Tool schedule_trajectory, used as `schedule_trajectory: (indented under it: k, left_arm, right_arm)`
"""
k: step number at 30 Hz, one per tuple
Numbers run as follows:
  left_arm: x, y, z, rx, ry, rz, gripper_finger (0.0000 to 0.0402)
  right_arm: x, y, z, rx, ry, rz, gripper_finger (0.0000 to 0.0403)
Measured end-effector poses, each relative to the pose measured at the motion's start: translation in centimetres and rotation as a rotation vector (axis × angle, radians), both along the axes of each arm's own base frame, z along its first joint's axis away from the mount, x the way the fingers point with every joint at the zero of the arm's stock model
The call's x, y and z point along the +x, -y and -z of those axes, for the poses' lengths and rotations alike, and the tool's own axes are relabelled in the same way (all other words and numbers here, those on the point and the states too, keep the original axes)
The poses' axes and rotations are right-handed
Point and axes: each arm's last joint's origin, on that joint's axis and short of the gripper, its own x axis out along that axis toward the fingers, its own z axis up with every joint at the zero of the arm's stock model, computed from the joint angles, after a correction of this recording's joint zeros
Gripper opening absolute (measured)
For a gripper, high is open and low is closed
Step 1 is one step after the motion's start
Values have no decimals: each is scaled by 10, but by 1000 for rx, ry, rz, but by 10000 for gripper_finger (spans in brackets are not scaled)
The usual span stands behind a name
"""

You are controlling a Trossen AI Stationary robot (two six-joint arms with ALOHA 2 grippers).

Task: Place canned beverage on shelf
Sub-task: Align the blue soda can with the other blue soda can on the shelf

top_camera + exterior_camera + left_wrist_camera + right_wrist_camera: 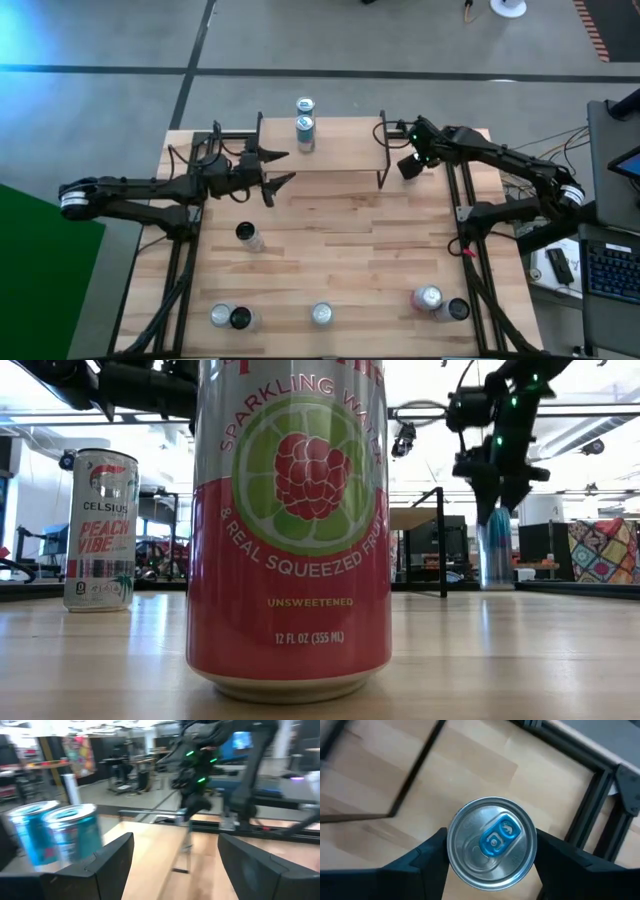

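Right gripper (pixel 490 855) (pointing down) astride blue-tabbed can (pixel 491 840)

**Open lanes and blockers on my table**

My right gripper (pixel 490 862) straddles a blue-tabbed can (pixel 491 840), a finger close on each side, just beside the shelf (pixel 340 145) end with its black wire leg (pixel 381 150). On the shelf, two cans (pixel 305 125) crowd the left half; the right half lies bare. My left gripper (pixel 281 170) hangs open near the shelf's left end. Mid-table is wide open except one dark-topped can (pixel 247 234). Five cans line the near edge.
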Motion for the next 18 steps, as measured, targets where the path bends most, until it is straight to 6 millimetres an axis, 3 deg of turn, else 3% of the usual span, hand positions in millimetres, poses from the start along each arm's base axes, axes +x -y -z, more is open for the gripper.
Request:
schedule_trajectory:
  k: [8, 18]
  left_arm:
    - [4, -3, 6, -6, -25, -60, 275]
    - [26, -8, 6, -48, -8, -59, 275]
  right_arm:
    - [6, -15, -45, 6, 11, -1, 235]
    - [25, -53, -86, -16, 111, -105, 237]
